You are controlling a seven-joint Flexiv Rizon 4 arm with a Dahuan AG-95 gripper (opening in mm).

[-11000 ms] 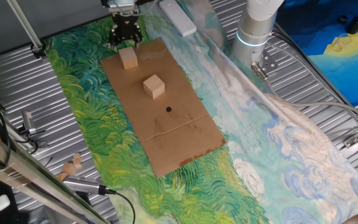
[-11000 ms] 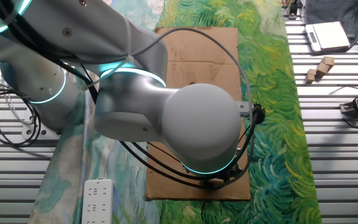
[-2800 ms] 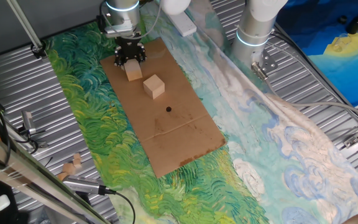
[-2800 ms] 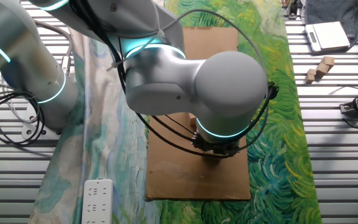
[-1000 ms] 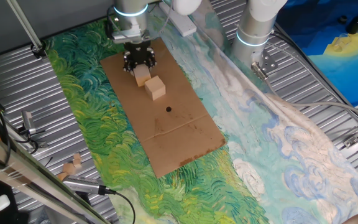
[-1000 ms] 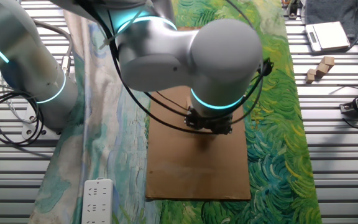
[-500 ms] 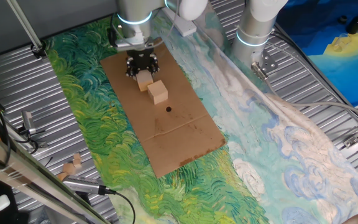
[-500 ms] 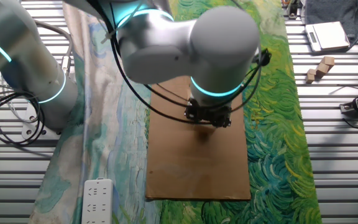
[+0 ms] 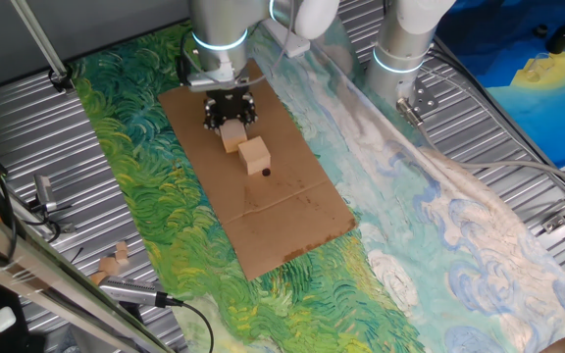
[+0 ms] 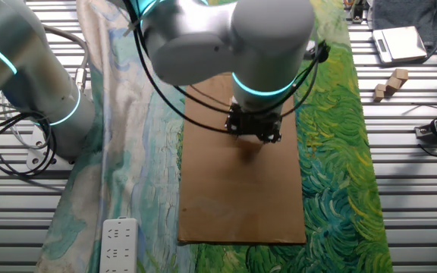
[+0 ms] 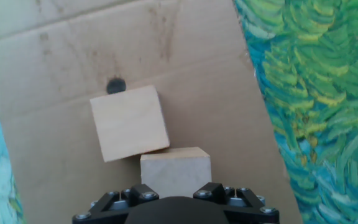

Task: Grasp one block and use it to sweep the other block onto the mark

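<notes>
Brown cardboard sheet (image 9: 292,211) flat on painted cloth (image 9: 165,196), green swirl pattern; cloth turns pale blue/white (image 9: 479,235) twd right of one fixed view. Ribbed metal tabletop (image 9: 8,147) under all. White power strip (image 10: 117,241) at cloth edge, near cam in other fixed view. Small wooden pieces (image 10: 389,82) on metal, well apart from cardboard. White scale-like device (image 10: 400,43) near them. Black cables (image 10: 10,148) at left. Blue/yellow fabric (image 9: 542,74) at far right.

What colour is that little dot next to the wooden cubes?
The tiny round dot is solid black, on brown cardboard; the hand view shows it best.
</notes>
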